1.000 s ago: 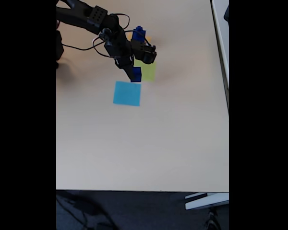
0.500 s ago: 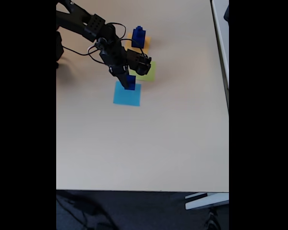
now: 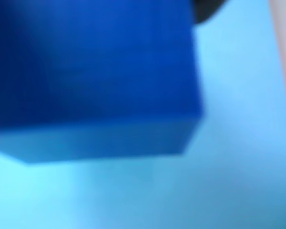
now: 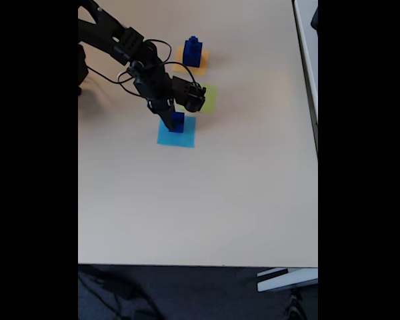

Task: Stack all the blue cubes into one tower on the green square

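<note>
The gripper is clenched on a blue cube and holds it low over the light-blue square; in the wrist view the cube hangs just above that patch. The green square lies just beyond, up and to the right in the fixed view, partly behind the arm. A small stack of blue cubes stands on the orange square, farther up.

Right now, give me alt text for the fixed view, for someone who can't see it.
A black robot arm's gripper holds a dark-blue cube over the light-blue square on a beige table. Behind it lie the green square and an orange square carrying stacked blue cubes.
</note>
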Controlling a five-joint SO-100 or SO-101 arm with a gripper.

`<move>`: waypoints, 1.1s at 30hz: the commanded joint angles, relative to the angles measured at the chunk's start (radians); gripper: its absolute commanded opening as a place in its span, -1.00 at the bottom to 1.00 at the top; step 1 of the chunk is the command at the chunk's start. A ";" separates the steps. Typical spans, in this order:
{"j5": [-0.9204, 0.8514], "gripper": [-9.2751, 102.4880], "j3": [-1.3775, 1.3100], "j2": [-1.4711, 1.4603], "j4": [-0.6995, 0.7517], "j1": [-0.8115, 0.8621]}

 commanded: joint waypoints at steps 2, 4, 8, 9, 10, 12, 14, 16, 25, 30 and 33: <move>-0.008 -0.66 -0.008 0.000 -0.015 0.006; -0.005 -0.66 -0.002 -0.003 -0.015 0.009; 0.008 -0.66 0.009 -0.014 -0.040 0.015; 0.008 -0.65 0.009 -0.015 -0.044 0.015; 0.009 -0.65 0.009 -0.015 -0.049 0.015; 0.017 -0.63 0.009 -0.020 -0.060 0.014; 0.023 -0.60 0.009 -0.021 -0.067 0.009; 0.025 -0.56 0.009 -0.021 -0.075 0.006; 0.026 -0.42 0.032 -0.015 -0.120 -0.011; 0.029 -0.36 0.043 -0.012 -0.144 -0.023; 0.028 -0.32 0.057 -0.006 -0.167 -0.028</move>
